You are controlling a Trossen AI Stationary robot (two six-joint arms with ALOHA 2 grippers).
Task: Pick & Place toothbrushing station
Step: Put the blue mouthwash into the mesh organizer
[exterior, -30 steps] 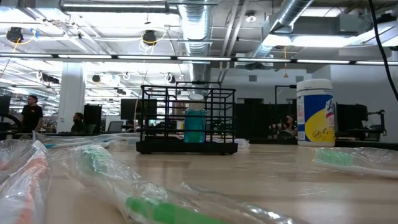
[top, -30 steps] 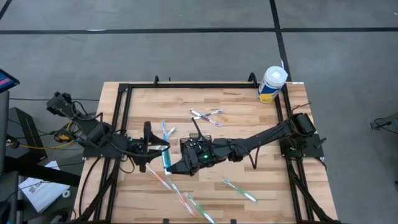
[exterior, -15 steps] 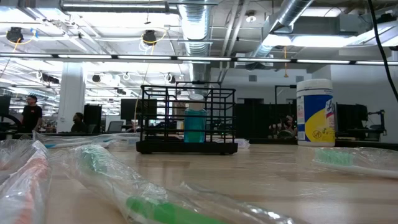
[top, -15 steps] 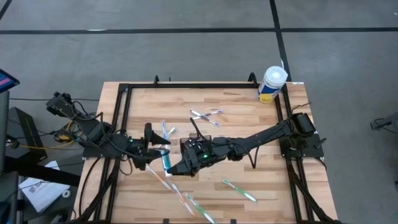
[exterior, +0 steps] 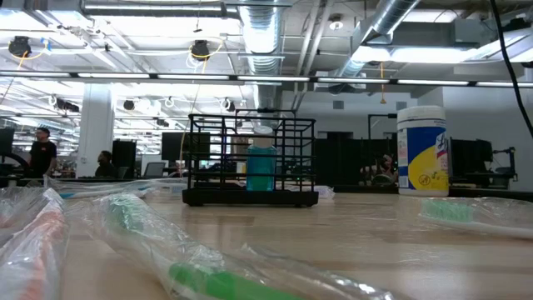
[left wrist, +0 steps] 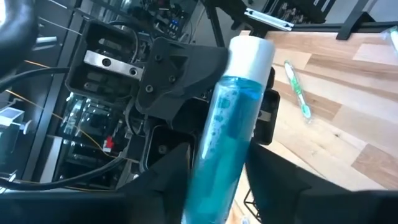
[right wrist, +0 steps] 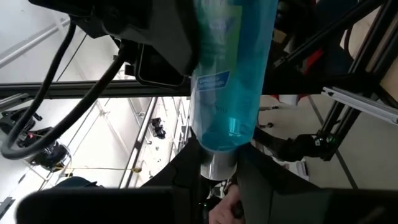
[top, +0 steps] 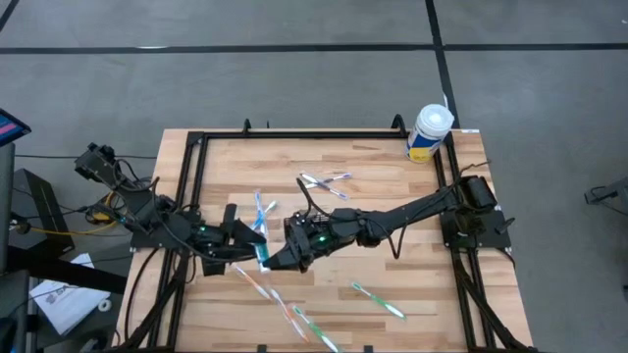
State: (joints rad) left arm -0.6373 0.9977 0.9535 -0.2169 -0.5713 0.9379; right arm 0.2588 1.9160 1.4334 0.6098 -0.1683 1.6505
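A teal bottle [top: 262, 253] with a white cap is held about level above the table's middle, between my two grippers. My left gripper [top: 243, 242] comes from the table's left and is shut on the bottle's body [left wrist: 227, 118]. My right gripper [top: 279, 261] comes from the right and is shut on its cap end. The toothbrushing station [exterior: 250, 162], a black wire basket, stands on the table; in the high view my right arm mostly covers it. In the low view another teal bottle [exterior: 261, 165] stands upright inside its outline. My left gripper has the bottle's teal body [left wrist: 214, 158] between its two fingers [left wrist: 168, 180], away from the cap [left wrist: 252, 48]. The fingers lie across the bottle. The bottle is clear of the table. My right gripper pinches the cap end [right wrist: 219, 163] between its two fingers, about level from the table's right; the teal body [right wrist: 230, 68] runs on past its fingertips.
A white-and-yellow wipes tub [top: 429, 132] stands at the far right corner. Plastic-wrapped toothbrushes lie scattered: far of the arms [top: 324, 181], near right [top: 378, 300] and near the front edge [exterior: 200, 275]. A black rail frame [top: 191, 186] borders the table.
My left gripper has rolled about the line it points along and shifted slightly toward the near edge beside the bottle. The bottle has stayed held above the table in about the same place.
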